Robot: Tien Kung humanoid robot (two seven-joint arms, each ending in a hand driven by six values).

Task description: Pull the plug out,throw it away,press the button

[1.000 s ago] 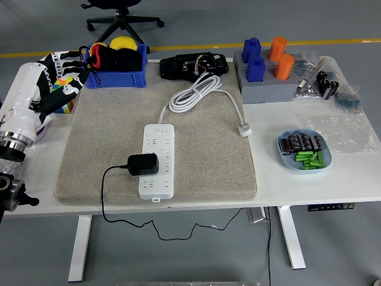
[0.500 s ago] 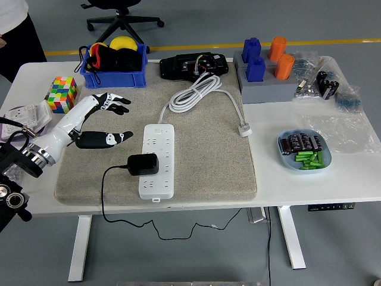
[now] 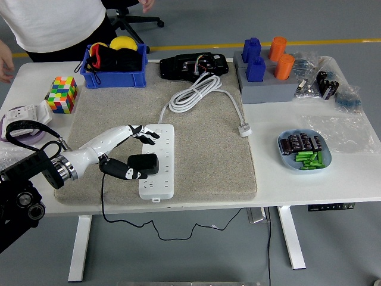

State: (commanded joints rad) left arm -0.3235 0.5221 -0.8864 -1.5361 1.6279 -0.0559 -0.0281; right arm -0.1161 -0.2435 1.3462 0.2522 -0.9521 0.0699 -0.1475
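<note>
A white power strip [image 3: 158, 159] lies lengthwise on the grey mat [image 3: 202, 155]. A black plug adapter [image 3: 144, 164] sits in it near its front end, its black cord trailing off the table's near edge. My left hand [image 3: 134, 151] reaches in from the left with fingers spread. The upper fingertips [image 3: 147, 134] are over the strip's left edge and the thumb [image 3: 122, 171] lies along the plug's near side. It holds nothing. The strip's white cable [image 3: 193, 92] is coiled behind it, and its white plug [image 3: 244, 129] lies on the mat. My right hand is out of view.
A person in a white shirt [image 3: 53, 24] stands at the far left. A blue bin [image 3: 116, 62], colour cube [image 3: 62, 94], black device [image 3: 193, 64], grey block holder [image 3: 265, 80] with blue and orange pieces, and a blue dish [image 3: 303, 152] surround the mat.
My left hand has swung from the table's left edge rightward and down to the plug. The person has come into view at the far left.
</note>
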